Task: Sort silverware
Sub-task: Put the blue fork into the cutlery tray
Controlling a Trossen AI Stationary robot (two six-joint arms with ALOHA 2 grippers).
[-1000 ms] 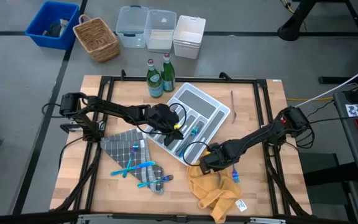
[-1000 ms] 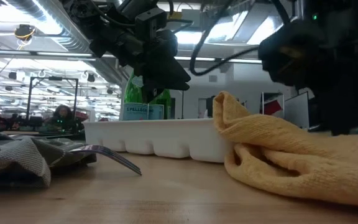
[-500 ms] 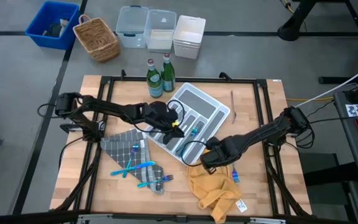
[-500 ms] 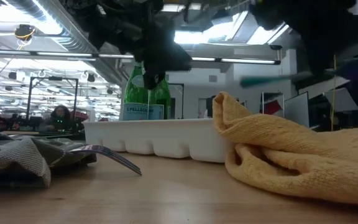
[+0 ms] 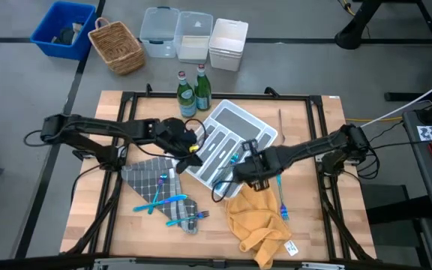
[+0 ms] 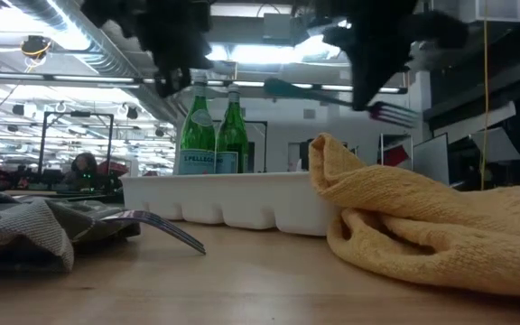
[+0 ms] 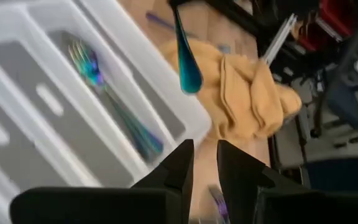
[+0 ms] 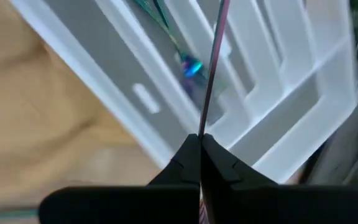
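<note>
My right gripper (image 5: pixel 240 166) is shut on a teal fork (image 6: pixel 319 93) above the near right side of the white divided tray (image 5: pixel 240 118). The fork's rounded handle end (image 7: pixel 188 73) hangs over the tray. My left gripper (image 5: pixel 193 148) is open and empty at the tray's left edge. An iridescent fork (image 7: pixel 101 93) lies in a tray slot. Several blue and teal utensils (image 5: pixel 167 204) lie on a grey cloth (image 5: pixel 142 177). One blue utensil (image 5: pixel 283 213) lies beside the yellow cloth (image 5: pixel 255 221). My right gripper pinches the teal fork between its two fingers, close behind the tines (image 6: pixel 392 113), coming from above. The handle (image 8: pixel 213 62) sticks out past the fingertips over the tray. The fork is lifted clear and nearly level, its tine end a little lower.
Two green bottles (image 5: pixel 190 91) stand at the tray's far left corner. A thin dark stick (image 5: pixel 281 120) lies right of the tray. Beyond the table's far edge stand a wicker basket (image 5: pixel 116 46), a blue bin (image 5: pixel 64 28) and plastic containers (image 5: pixel 193 36).
My right gripper has risen from beside the yellow cloth with the teal fork and gone toward the far left, over the tray; the fork is now lifted clear. My left gripper has drawn back from over the tray toward the table's left.
</note>
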